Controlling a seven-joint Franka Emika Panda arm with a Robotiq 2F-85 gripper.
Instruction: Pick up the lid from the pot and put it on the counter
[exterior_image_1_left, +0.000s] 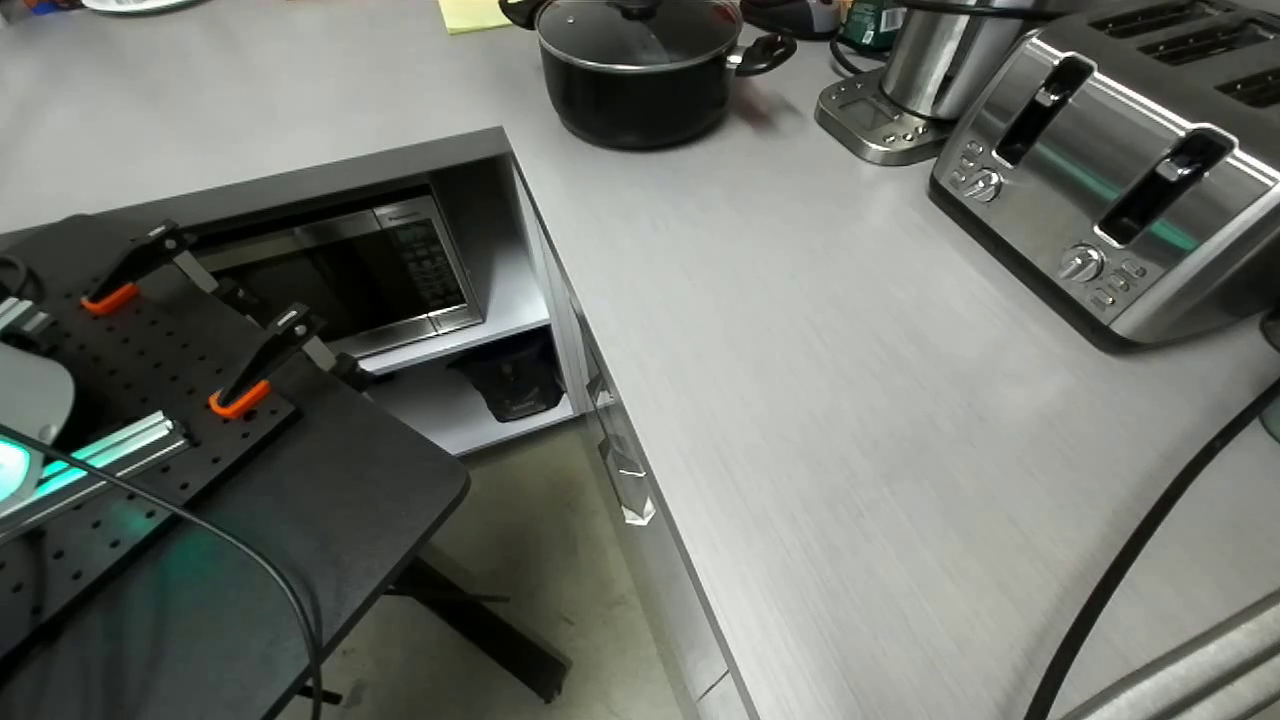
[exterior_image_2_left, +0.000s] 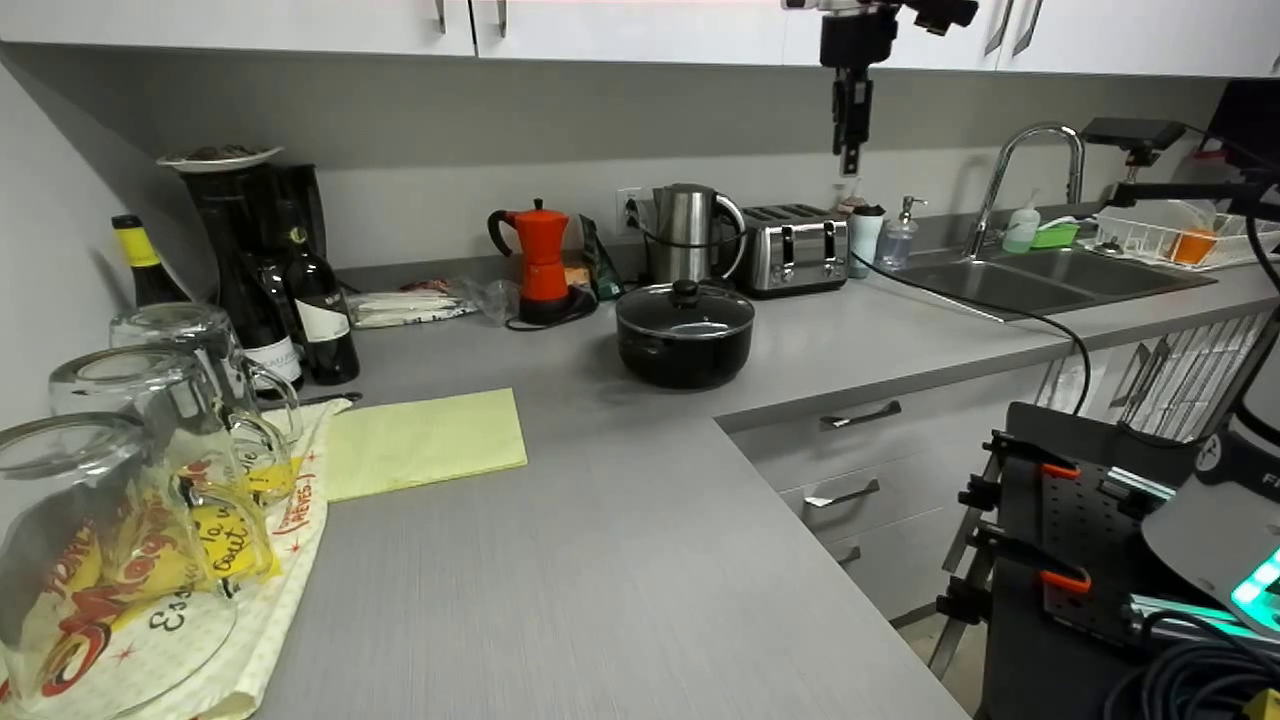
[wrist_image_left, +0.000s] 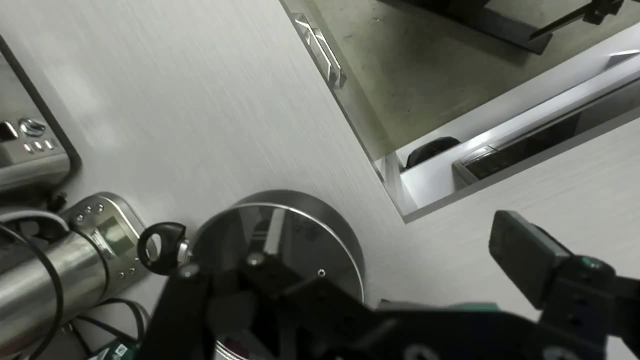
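Well above the table (exterior_image_2_left: 560, 560), the pincer (exterior_image_2_left: 851, 150) hangs pointing down and holds nothing. In the wrist view one pad (wrist_image_left: 522, 257) stands at the right, well apart from the blurred dark parts at the left, so I take the pincer to be released and spread.

Lower down, and apparently off to one side, is the lid (exterior_image_2_left: 686, 320), seated flat on the pot (exterior_image_2_left: 685, 362), its knob (exterior_image_2_left: 685, 291) upright at the centre. In an exterior view the lid lies below and to the left of the pincer, though depth is hard to judge there. In the wrist view it lies low and left of the middle, and the pincer's own parts seem to cover the knob; how much of that offset is the camera's slant I cannot tell.

The coming move likely turns on this: centre over the knob, then a long descent. The lid is round, without a long axis, so the wrist's turn should matter less than the centring. Farther out, one handle (wrist_image_left: 174, 242) of the pot points towards the kettle (exterior_image_2_left: 690, 215), with the toaster (exterior_image_2_left: 797, 258) beyond, so drifting that way looks the likeliest trouble.
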